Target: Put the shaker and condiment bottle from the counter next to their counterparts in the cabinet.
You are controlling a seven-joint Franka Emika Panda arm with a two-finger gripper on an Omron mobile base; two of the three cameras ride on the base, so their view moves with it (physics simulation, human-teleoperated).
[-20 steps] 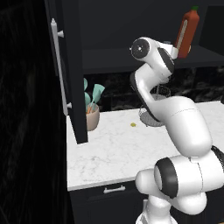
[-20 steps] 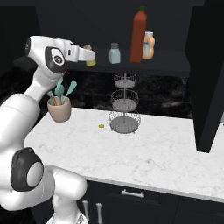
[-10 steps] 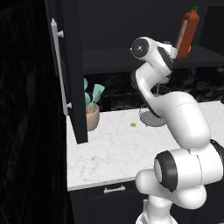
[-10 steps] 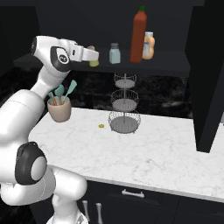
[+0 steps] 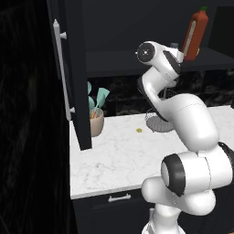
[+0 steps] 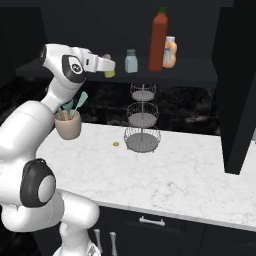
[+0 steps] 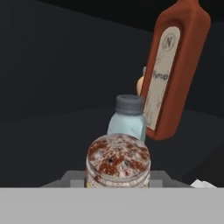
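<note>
1. Cabinet [image 6: 120,70], one, black, fixed to the wall above the worktop; its dark shelf carries the bottles and shakers. One tall door [image 5: 68,73] stands swung open at the left, with one long silver bar handle [image 5: 62,75].
2. Counter [image 6: 190,175], one, white marble pattern with grey veins, over dark drawers with silver handles. Behind it runs a black glossy backsplash.
3. Wire stand [image 6: 142,117], one, three round tiers, standing on the counter below the shelf.
4. Condiment bottle [image 6: 158,41], one, tall, red-brown with a green cap, on the cabinet shelf. In the hand view its pale label reads "Syrup" under a round emblem with an "N"; it looks tilted there, as that camera is rolled.
5. Pot [image 6: 67,125], one, beige, holding teal utensils, on the counter at the left beside the arm.
6. Orange bottle [image 6: 169,52], one, short, pale cap and label, just behind and right of the condiment bottle on the shelf.
7. Pale blue-grey shaker [image 6: 131,61], one, grey cap, on the shelf left of the condiment bottle.
8. Gripper [image 6: 108,67], one, at the shelf's left part, fingers closed narrowly on the yellow shaker.
9. Shaker [image 6: 109,72], one, tiny and yellow, gripped at shelf level left of the pale one; the hand view shows its speckled red-brown and white top right before the pale shaker.
10. Small yellow speck [image 6: 116,144], one, on the counter left of the stand.
</note>
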